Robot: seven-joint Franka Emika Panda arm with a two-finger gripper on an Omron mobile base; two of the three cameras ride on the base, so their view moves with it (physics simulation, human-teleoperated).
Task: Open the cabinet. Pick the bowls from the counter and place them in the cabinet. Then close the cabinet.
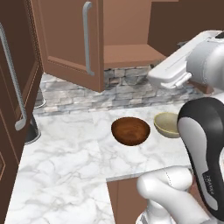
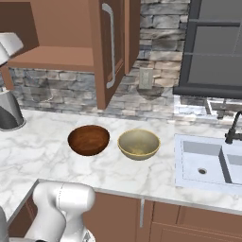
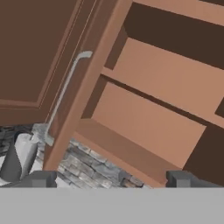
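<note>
- Jaws spread wide with nothing between them; gripper [image 3: 112,177] with both dark fingertips [image 3: 40,178] raised toward the open cabinet [image 3: 148,113].
- Arm bent high from the base, white forearm and hand lifted to the level of the cabinet's bottom shelf in the left base view, hand aimed up and into the cabinet interior.
- Straight ahead of the jaws: the bare reddish-brown shelf boards and back panel of the cabinet, smooth flat wood.
- Left of the jaws in the hand view: the left door [image 3: 52,52] swung open, recessed panel, long silver bar handle [image 3: 65,89] running along it.
- Other door [image 2: 112,47] also swung open, same vertical silver bar handle, seen in the right base view.
- Well below the jaws, on the counter [image 1: 61,162]: two round bowls side by side, just apart, both upright.
- Dark bowl [image 1: 130,130], glossy reddish-brown wood with visible grain; pale bowl [image 1: 168,124], beige and matte.
- Counter of white marble with grey veins and a thin pale edge.
- Behind the bowls and under the cabinet: rough grey stacked-stone wall [image 2: 52,90].
- Farther out, past the pale bowl in the right base view: white sink basin [image 2: 208,165] with a dark faucet [image 2: 234,127].
</note>
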